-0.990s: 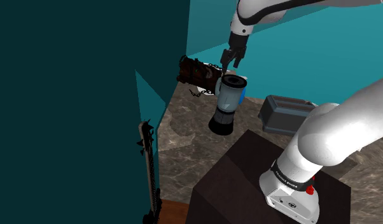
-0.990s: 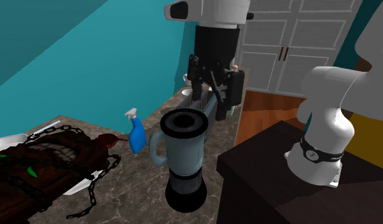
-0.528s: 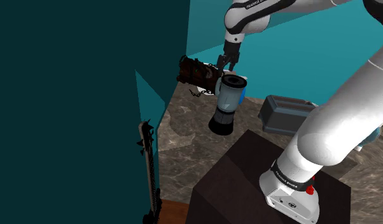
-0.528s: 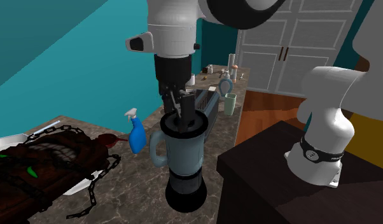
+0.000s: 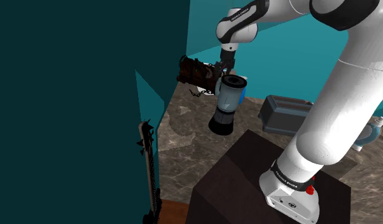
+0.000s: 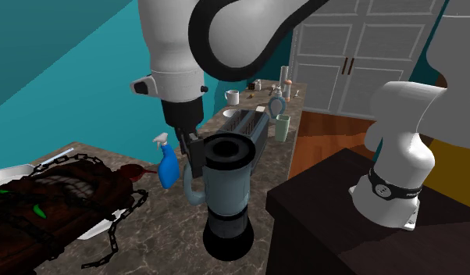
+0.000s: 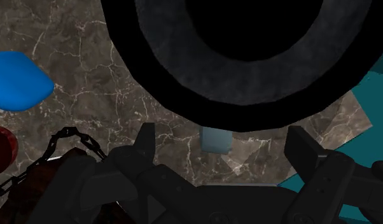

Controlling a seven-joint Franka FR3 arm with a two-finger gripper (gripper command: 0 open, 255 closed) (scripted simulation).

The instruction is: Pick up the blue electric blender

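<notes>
The brown marbled countertop [image 6: 169, 244] fills the second exterior view's lower left. The blender [image 6: 226, 186], a pale blue jug on a black base, stands upright on it at lower centre. My gripper [image 6: 193, 160] hangs at the jug's left side, fingers wide apart astride its handle [image 7: 215, 140] and gripping nothing. A blue spray bottle [image 6: 168, 168] stands just left.
</notes>
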